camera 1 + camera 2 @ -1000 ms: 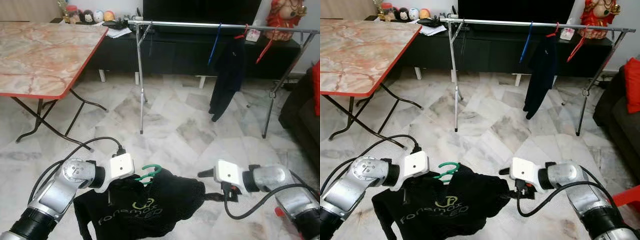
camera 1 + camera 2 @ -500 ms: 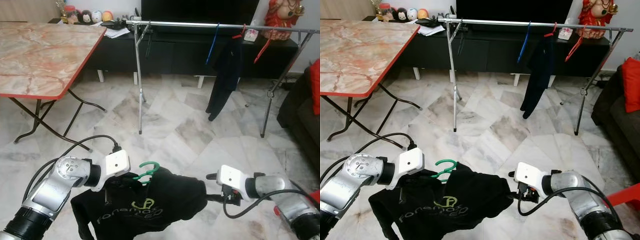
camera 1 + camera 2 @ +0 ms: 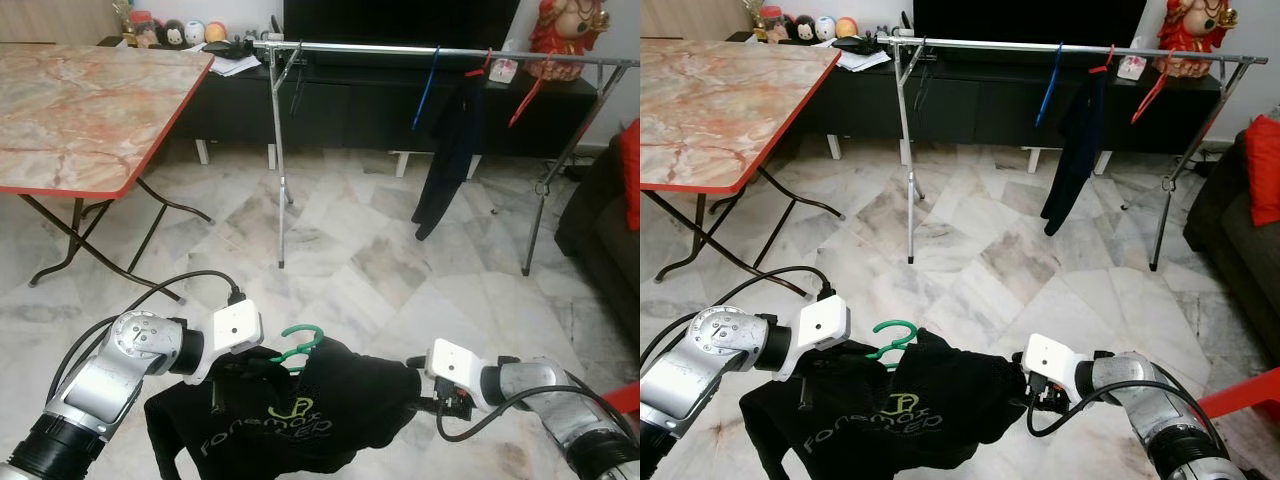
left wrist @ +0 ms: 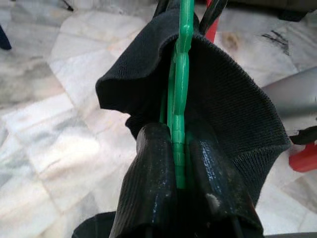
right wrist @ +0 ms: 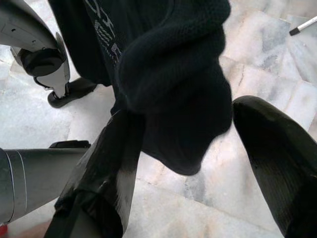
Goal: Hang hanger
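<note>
A green hanger carrying a black shirt is held low in front of the robot, above the marble floor. The left gripper is clenched on the hanger's green shoulder arm just left of the hook, so the hook is kept free and upright for hanging. The right gripper is placed at the shirt's far shoulder; its fingers are spread wide with a fold of black cloth hanging between them, touching one finger at most, so the cloth seems steadied rather than gripped, though this is hard to judge. The shirt is thus kept spread between both arms instead of bunching. A metal clothes rail stands well ahead, already bearing a dark garment and a blue hanger. A tabletop lies to the left. The hanger is not yet hung.
</note>
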